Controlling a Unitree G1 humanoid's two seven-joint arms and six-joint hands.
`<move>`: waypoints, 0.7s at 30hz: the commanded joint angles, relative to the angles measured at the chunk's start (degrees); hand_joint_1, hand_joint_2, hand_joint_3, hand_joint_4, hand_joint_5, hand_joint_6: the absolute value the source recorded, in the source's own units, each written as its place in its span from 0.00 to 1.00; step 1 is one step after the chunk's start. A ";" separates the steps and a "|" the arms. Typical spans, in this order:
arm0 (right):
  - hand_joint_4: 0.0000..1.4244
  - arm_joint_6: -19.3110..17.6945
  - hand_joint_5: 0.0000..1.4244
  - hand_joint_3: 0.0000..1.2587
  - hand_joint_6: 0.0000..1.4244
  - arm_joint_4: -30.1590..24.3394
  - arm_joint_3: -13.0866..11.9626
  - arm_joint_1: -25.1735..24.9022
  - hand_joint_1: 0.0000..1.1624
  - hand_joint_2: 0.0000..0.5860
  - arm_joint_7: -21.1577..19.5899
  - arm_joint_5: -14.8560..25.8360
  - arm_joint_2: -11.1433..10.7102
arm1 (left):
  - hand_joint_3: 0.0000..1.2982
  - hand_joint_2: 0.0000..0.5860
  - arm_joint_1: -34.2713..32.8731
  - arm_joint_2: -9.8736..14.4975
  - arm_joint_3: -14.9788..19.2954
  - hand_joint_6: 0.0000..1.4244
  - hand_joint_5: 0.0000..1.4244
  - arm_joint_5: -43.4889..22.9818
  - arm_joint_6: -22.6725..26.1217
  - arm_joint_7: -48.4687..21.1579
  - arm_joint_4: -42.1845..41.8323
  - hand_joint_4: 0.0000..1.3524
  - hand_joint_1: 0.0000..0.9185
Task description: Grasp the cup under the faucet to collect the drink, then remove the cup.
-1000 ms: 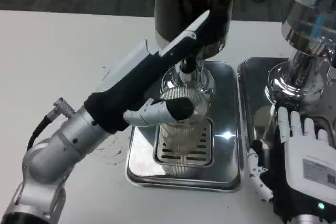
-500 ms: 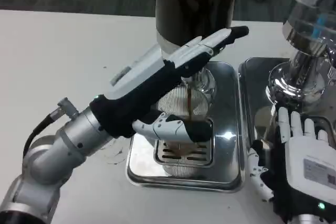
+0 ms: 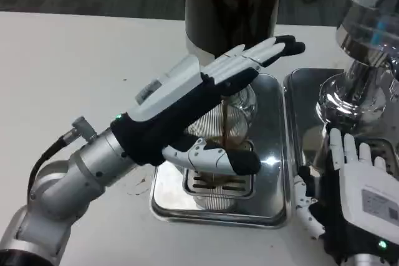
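A: Cup (image 3: 219, 154) under the faucet (image 3: 229, 91) — where exactly is it standing?

B: Upright on the slotted grate of the left drip tray (image 3: 268, 207), directly below the spout, with a thin dark stream running down into it. It's clear and ribbed, its long axis vertical.

A: And the left hand (image 3: 199, 101)?

B: Up at the faucet, above the cup. The thumb juts out in the air above the cup, and the other fingers (image 3: 268, 51) stretch out flat above the rim, past the faucet towards the dark tank (image 3: 234, 4). It does not grip the cup.

A: The right hand (image 3: 358, 185)?

B: Lying open, holding nothing, at the second tray (image 3: 299, 101) to the cup's right, beside the chrome base (image 3: 352, 101).

A: So which takes the cup away?

B: The right, I'd judge; the left is busy at the faucet. The cup must come towards the robot, kept upright.
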 commanded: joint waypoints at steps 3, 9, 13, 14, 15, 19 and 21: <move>0.00 -6.68 0.00 0.00 0.01 -1.69 -2.37 0.05 0.19 0.73 1.74 9.25 -1.40 | 0.07 0.18 -0.16 0.29 -1.21 0.02 0.05 1.25 -1.25 0.00 -0.22 0.00 0.00; 0.00 -16.70 0.00 0.00 0.02 0.35 -5.04 -1.26 0.26 0.69 3.31 20.60 -4.16 | 0.07 0.20 -0.13 0.37 -0.97 0.01 0.04 1.69 -1.30 0.72 0.13 0.00 0.00; 0.00 -22.15 0.00 0.00 0.02 3.79 -7.08 -2.42 0.28 0.62 5.92 29.10 -4.77 | 0.07 0.19 -0.04 0.46 -1.05 0.01 0.03 1.82 -1.27 0.96 0.08 0.00 0.00; 0.00 -23.47 0.00 0.00 0.02 4.54 -7.60 -2.58 0.29 0.58 6.30 31.18 -4.62 | 0.07 0.19 -0.02 0.46 -1.04 0.01 0.03 1.88 -1.29 1.05 0.09 0.00 0.00; 0.00 -24.37 0.00 0.00 0.02 5.04 -7.93 -2.68 0.29 0.58 6.49 32.47 -4.57 | 0.08 0.19 0.05 0.40 -0.95 0.01 0.03 2.10 -1.29 1.29 0.08 0.00 0.00; 0.00 -28.22 0.00 0.00 0.03 7.35 -9.16 -3.39 0.37 0.49 6.41 37.20 -3.96 | 0.09 0.20 0.30 0.31 -0.91 0.00 0.02 2.57 -1.30 1.91 -0.04 0.00 0.00; 0.00 -28.88 0.00 0.00 0.03 8.37 -9.39 -4.01 0.39 0.48 7.03 38.96 -3.54 | 0.09 0.20 0.38 0.33 -1.04 0.00 0.02 2.64 -1.27 2.08 -0.10 0.00 0.00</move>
